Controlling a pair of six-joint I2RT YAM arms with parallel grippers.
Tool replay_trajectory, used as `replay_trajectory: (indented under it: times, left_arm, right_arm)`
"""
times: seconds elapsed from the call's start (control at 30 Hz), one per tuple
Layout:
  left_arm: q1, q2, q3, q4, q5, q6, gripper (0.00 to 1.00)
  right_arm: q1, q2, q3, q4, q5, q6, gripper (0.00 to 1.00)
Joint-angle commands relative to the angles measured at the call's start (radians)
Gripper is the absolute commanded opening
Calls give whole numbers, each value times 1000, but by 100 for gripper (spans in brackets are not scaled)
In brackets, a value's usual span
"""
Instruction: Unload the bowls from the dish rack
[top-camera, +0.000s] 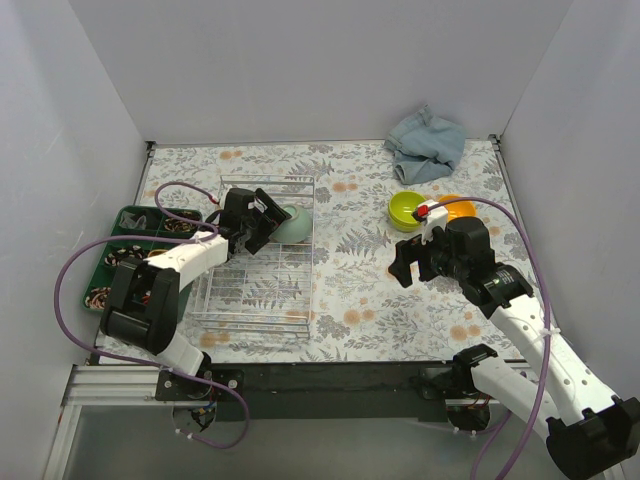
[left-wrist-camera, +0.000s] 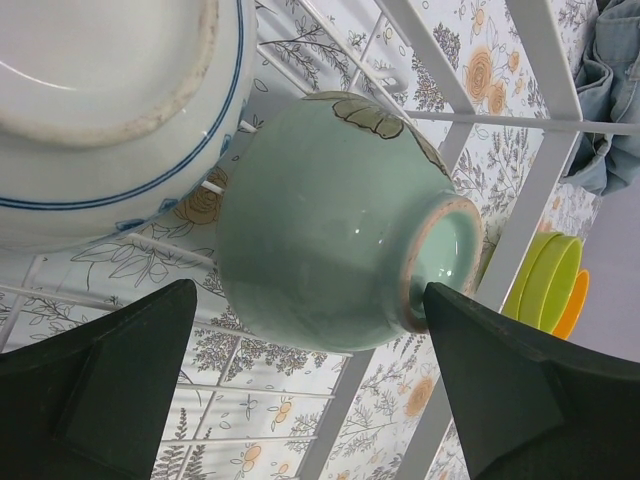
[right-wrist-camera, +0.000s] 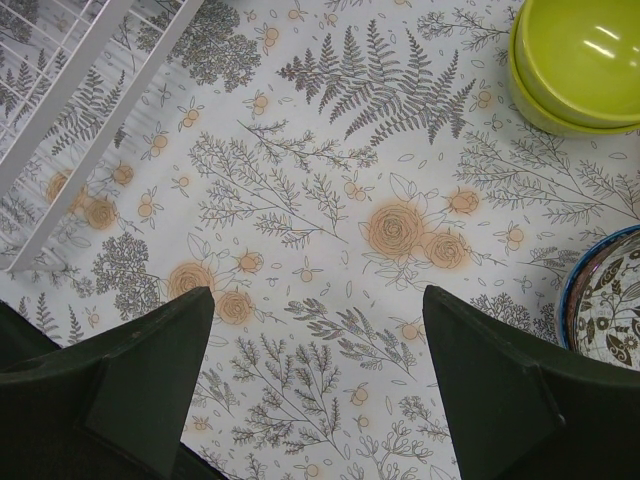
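We see the dish rack on the left half of the floral tabletop, with a dark green tray just beside its left side. The left arm reaches into the far end of the rack. The left jaws are spread wide, one finger on either side of the pale green bowl. That bowl lies tipped on its side on the wires, foot ring toward the right-hand finger; we cannot tell whether either finger touches it. A blue-and-white bowl sits right beside it in the rack, its underside facing the wrist camera.

Well apart to the right of the rack, two lime green bowls are nested on the tabletop, with an orange bowl just beside them. The right arm hangs over bare tabletop between the rack and these bowls, and the right jaws are released and hold nothing. A patterned bowl with a blue rim shows at the edge of the right wrist view. A crumpled denim cloth lies in the far right corner.
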Motion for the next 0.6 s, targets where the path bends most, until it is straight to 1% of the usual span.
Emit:
replay_trajectory:
  times: [0.0,0.1,0.13,0.27,0.43,0.57]
  left_arm:
    - [-2,1,-27,-40,9,16,98]
    - [-4,25,-39,0,9,-12,98]
    - [-4,34,-40,9,38,-19,98]
    - [-4,68,-43,46,50,-56,98]
    - [-4,102,-50,51,69,-125,98]
    - [-4,99,-57,51,80,-157,98]
  right_arm:
    - [4,-4,30,20,-9,-15,93]
    - [4,-2,25,20,-9,-15,93]
    - [4,-2,25,19,-9,-15,93]
    - [4,-1,27,20,-12,-15,93]
    - [4,-2,24,19,-6,-15,93]
    - [4,-4,22,19,-2,-15,93]
